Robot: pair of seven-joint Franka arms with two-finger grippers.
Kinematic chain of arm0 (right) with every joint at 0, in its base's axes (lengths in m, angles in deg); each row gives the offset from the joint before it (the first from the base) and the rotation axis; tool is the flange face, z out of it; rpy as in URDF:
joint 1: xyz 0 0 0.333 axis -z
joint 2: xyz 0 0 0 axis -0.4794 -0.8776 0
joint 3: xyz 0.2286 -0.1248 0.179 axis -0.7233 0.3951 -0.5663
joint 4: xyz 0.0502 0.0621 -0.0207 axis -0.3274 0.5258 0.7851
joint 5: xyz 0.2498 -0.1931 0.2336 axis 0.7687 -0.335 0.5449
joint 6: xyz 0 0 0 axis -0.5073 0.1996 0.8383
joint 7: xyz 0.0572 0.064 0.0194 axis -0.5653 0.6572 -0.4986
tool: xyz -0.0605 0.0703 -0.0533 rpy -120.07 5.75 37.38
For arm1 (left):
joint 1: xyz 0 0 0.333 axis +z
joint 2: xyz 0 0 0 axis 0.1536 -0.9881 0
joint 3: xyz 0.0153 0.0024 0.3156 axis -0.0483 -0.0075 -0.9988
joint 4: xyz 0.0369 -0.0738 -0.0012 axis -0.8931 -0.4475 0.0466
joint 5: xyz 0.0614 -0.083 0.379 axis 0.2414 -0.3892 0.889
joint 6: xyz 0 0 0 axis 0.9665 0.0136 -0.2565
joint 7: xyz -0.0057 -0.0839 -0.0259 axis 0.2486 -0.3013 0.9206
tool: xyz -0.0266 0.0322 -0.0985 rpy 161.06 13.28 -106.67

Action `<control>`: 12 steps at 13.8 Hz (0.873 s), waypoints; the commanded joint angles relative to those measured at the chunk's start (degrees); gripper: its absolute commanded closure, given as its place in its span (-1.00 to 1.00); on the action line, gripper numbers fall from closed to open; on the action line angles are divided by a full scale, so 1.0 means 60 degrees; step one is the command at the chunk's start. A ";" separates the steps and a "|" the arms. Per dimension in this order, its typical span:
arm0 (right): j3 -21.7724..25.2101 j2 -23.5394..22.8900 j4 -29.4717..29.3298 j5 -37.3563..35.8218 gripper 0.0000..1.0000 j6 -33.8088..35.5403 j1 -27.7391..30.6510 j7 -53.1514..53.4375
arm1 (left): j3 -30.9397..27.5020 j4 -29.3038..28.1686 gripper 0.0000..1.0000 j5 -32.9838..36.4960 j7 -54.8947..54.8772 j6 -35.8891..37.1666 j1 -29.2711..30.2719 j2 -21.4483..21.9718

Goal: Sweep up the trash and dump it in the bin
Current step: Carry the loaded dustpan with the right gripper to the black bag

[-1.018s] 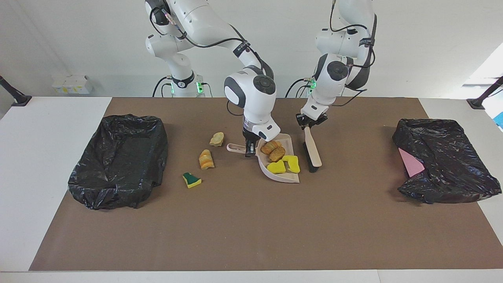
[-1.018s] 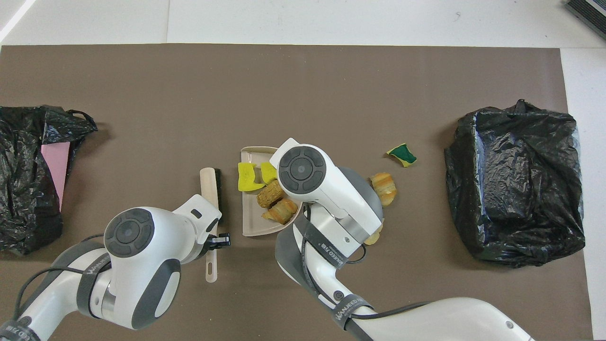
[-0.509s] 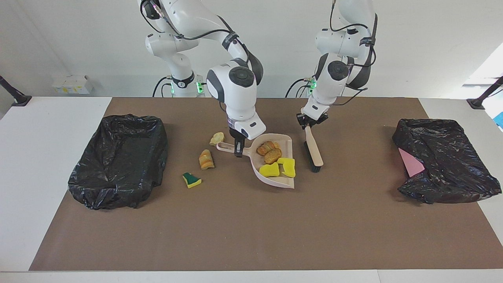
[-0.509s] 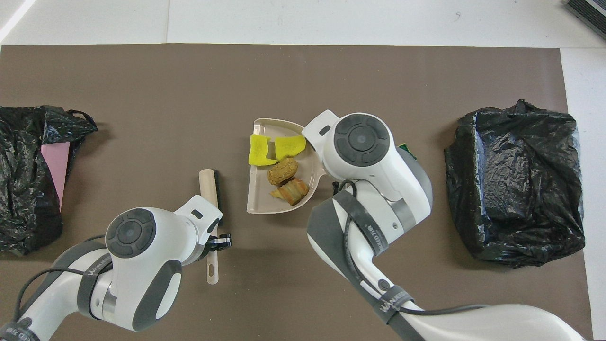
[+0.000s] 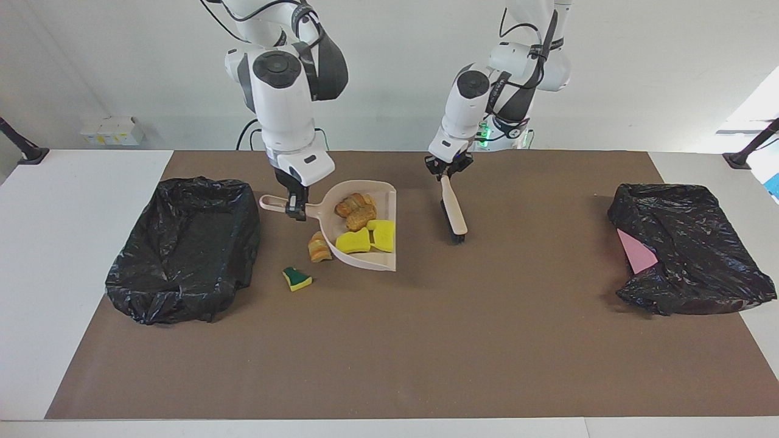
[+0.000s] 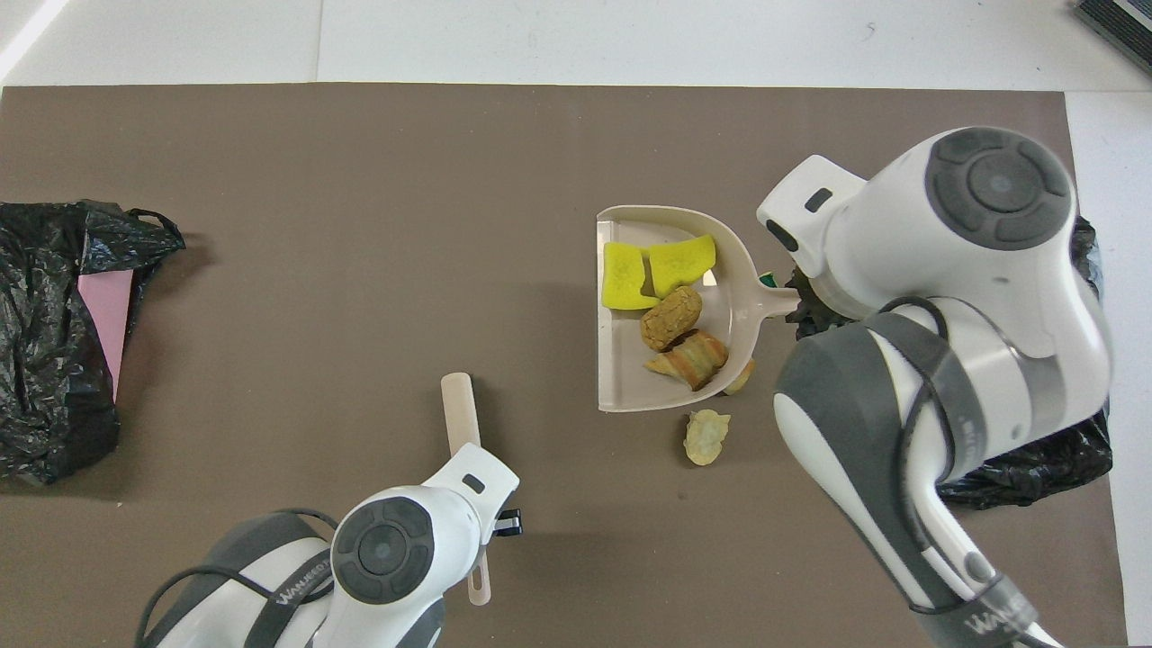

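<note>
Right tool [image 5: 296, 213], clamped on the dustpan [image 5: 365, 228] handle, has lifted it toward the black bin [image 5: 182, 246], carrying 4 scraps [image 5: 362, 226]. 3 scraps [image 5: 297, 278] remain on the tabletop [image 5: 389, 340]. Left tool [image 5: 446, 172], gripping the brush [image 5: 453, 213], has also shifted sideways. Dumping appears imminent.

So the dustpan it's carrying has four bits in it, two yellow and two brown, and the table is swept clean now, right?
Not clean. The dustpan does hold four scraps, but the facing view shows a bread lump and a green-backed sponge on the table, and the overhead view shows another pale lump.
</note>
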 commanded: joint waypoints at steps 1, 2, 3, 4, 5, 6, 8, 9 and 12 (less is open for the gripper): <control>-0.0105 0.1046 0.1013 0.0236 1.00 -0.0069 0.0907 -0.1047 | -0.0104 -0.0690 1.00 0.0179 0.0897 -0.0472 -0.0939 0.0500; -0.0090 0.1193 0.1160 0.0236 1.00 -0.0098 0.1404 -0.1747 | -0.0104 -0.0866 1.00 0.0179 0.1291 -0.0852 -0.1261 0.0384; -0.0076 0.1209 0.1162 0.0309 1.00 -0.0098 0.1887 -0.2464 | -0.0104 -0.0955 1.00 0.0179 0.1469 -0.1103 -0.1351 0.0339; -0.0061 0.1209 0.1176 0.0556 1.00 -0.0084 0.2443 -0.3240 | -0.0104 -0.0942 1.00 0.0179 0.1471 -0.1134 -0.1294 0.0310; -0.0061 0.1209 0.1220 0.0791 1.00 -0.0113 0.3072 -0.4002 | -0.0118 -0.0854 0.45 0.0179 0.1413 -0.1091 -0.1221 0.0150; -0.0046 0.1296 0.1394 0.0793 1.00 -0.0229 0.3557 -0.4691 | -0.0133 -0.0621 -0.99 0.0164 0.1412 -0.0989 -0.1017 -0.0026; -0.0017 0.1603 0.2008 0.0808 1.00 -0.1030 0.4553 -0.6067 | -0.0133 0.0080 -1.00 0.0179 0.1310 -0.0727 -0.0199 -0.0378; -0.0002 0.1779 0.2345 0.0793 1.00 -0.1645 0.5022 -0.6829 | -0.0148 0.0374 -1.00 0.0179 0.1223 -0.0420 0.0139 -0.0452; 0.0012 0.1577 0.2685 0.0561 1.00 -0.2529 0.6269 -0.7949 | -0.0148 0.1078 -1.00 0.0179 0.0068 -0.0300 0.1486 -0.0467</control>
